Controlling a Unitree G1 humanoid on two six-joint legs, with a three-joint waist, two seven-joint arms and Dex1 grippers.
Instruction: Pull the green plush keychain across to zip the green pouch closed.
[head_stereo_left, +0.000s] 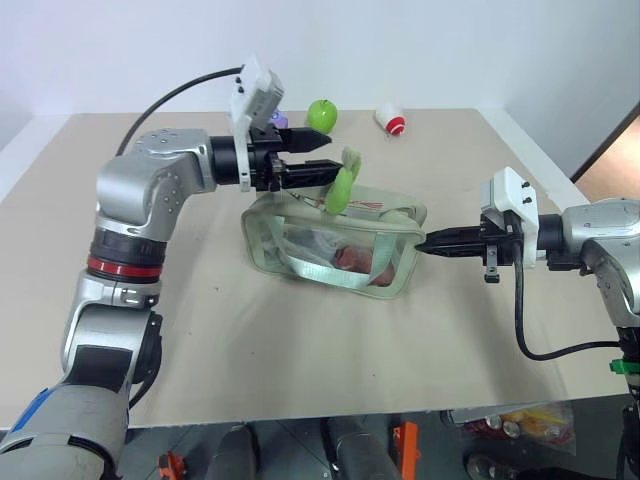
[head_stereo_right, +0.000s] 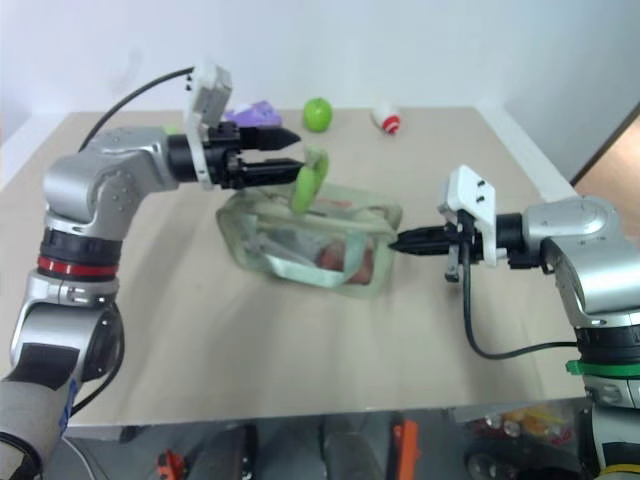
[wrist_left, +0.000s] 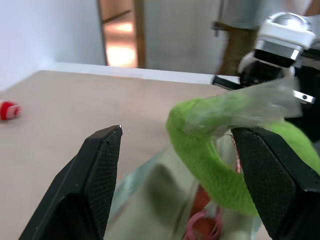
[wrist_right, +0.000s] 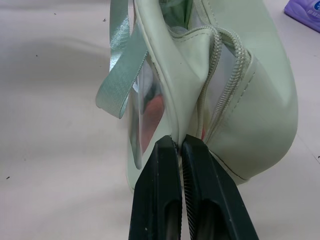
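Keychain (head_stereo_left: 342, 186), a lime-green curved plush, stands up from the top of the pouch (head_stereo_left: 330, 245) near the middle of its length. The left pincer (head_stereo_left: 322, 157) points level toward it from the left with its two black fingers (wrist_left: 100, 170) spread wide. In the left wrist view the plush lies in the gap between them, close against one finger and apart from the other, so nothing is clamped. A small pinkish ring (wrist_left: 197, 222) shows under the plush.

The pouch sits near the middle of the desk (head_stereo_left: 250, 340), pale sage green with a clear window side facing the camera and a fabric strap (wrist_right: 117, 75) hanging along that side. Reddish contents show through the window.

The right pincer (head_stereo_left: 432, 241) reaches in from the right and meets the pouch's right end. In the right wrist view its fingers are pressed together on the seam at that end, pinching the fabric just below where the zipper (wrist_right: 222, 70) curves down. The zipper teeth at this end look parted.

At the far edge of the desk, well apart from the pouch, lie a shiny green apple (head_stereo_left: 322, 114), a small white and red thing (head_stereo_left: 391, 120), and a purple box (head_stereo_right: 252, 110) partly hidden behind the left pincer.
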